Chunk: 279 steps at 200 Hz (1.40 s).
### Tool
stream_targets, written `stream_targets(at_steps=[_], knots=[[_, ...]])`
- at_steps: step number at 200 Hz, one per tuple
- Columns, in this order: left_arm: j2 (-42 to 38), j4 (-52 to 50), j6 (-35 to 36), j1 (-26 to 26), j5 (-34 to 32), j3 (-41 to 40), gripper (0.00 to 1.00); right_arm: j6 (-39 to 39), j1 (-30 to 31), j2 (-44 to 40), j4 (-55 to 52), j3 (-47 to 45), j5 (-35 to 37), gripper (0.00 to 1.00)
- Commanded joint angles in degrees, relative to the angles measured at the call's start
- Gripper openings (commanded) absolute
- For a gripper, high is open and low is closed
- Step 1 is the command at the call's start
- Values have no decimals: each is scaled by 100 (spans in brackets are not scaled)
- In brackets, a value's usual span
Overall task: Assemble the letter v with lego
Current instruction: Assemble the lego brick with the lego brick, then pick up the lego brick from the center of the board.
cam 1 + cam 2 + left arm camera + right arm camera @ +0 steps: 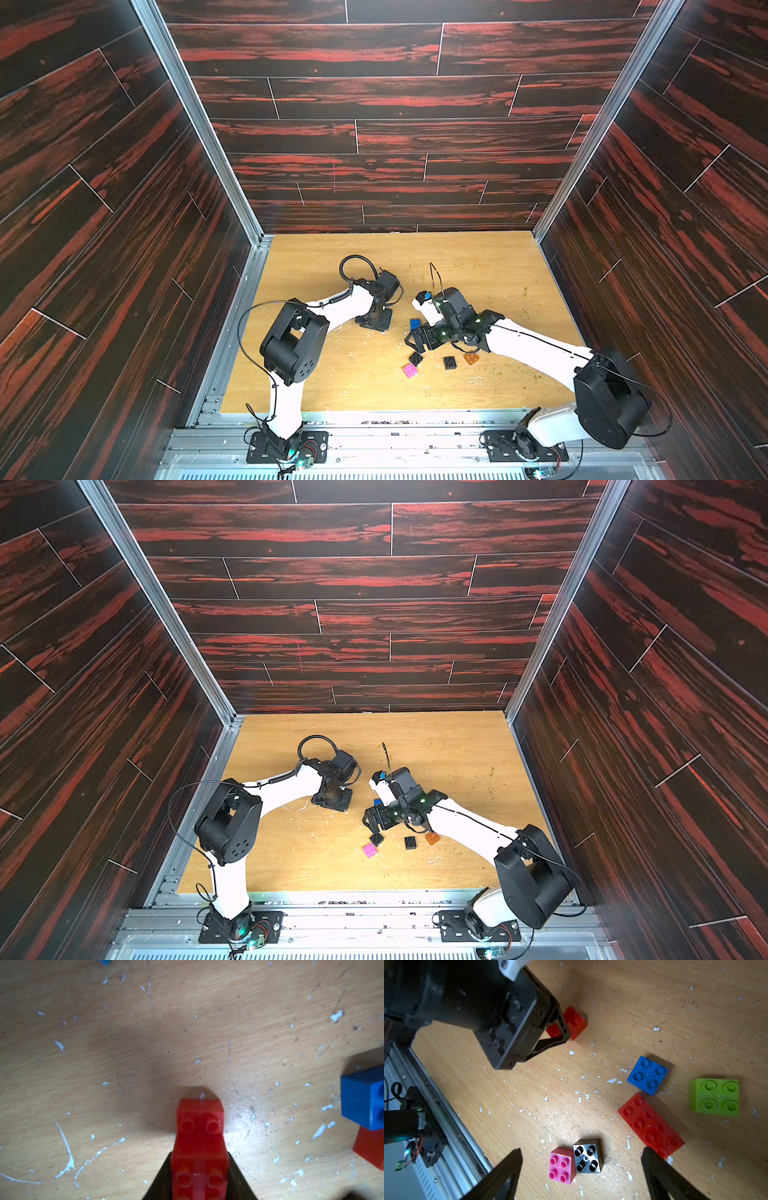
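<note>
Two sets of fingers: left fingers clenched on a red brick; right fingers spread wide (nothing in them).
On the worktop: pink brick and black brick touching, just ahead of the right fingers.

Robotics lab test cell. Boxed in on three sides by walls of dark red-black wood-grain panels, held in aluminium posts. The cell's floor is a pale wooden bench, scuffed and flecked white. Left arm and right arm are bolted by black base plates to a metal rail at the near edge. Bare wiring and a small circuit board with lit LEDs sit there.
</note>
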Motion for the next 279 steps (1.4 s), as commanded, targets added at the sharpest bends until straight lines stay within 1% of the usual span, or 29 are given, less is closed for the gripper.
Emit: stream_targets(at_steps=[1, 33, 72, 95, 125, 140, 156, 159, 170, 189, 247, 279], knots=[[393, -251, -8, -41, 118, -289, 34, 23, 43, 41, -69, -64, -82, 92], [142, -306, -11, -45, -176, 34, 40, 27, 37, 50, -79, -57, -95, 92], [166, -572, 25, -45, -183, 726, 44, 41, 36, 77, -81, -29, -99, 92], [222, -538, -23, -46, -200, 784, 46, 63, 36, 59, -94, -33, -90, 92], [26, -42, -198, -41, -191, 305, 50, 60, 38, 41, -114, -48, -46, 93], [-148, 266, -285, -46, -311, -27, 53, 72, 43, 58, -115, -32, -6, 93], [-377, 663, -352, -40, -445, -461, 57, 80, 37, 77, -110, -26, 42, 94], [-414, 887, -361, -41, -458, -546, 58, 84, 36, 81, -102, -23, 42, 94], [-538, 1219, -343, -42, -509, -834, 58, 90, 39, 101, -85, -20, 50, 95], [-658, 1732, -322, -45, -626, -1255, 59, 113, 41, 145, -74, -3, 43, 95], [-732, 3221, -316, -66, -525, -2302, 59, 150, 37, 138, -81, 2, 85, 95], [-708, 3372, -177, -72, -639, -2453, 56, 166, 38, 151, -81, 7, 86, 95]])
